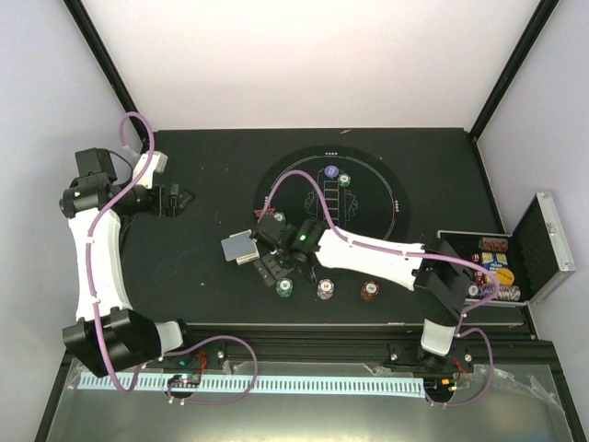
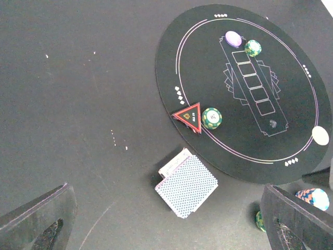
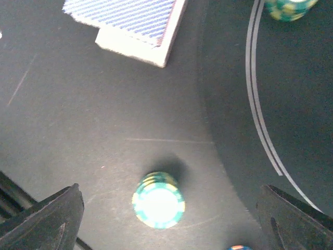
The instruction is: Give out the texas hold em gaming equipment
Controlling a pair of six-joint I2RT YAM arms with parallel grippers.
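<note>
While the right gripper (image 3: 169, 190) hangs with its jaws spread wide and nothing in them, a short stack of green chips (image 3: 158, 202) stands on the worktop (image 3: 78, 130) directly beneath it. That looks like a line-up for a straddling grasp. The deck of cards (image 3: 130, 21) lies ahead of it and to its left, just off the round mat (image 3: 291, 104), probably parked for dealing. The left gripper (image 1: 182, 200), equally wide open and empty, sits well away from the chips, likely to keep clear.
</note>
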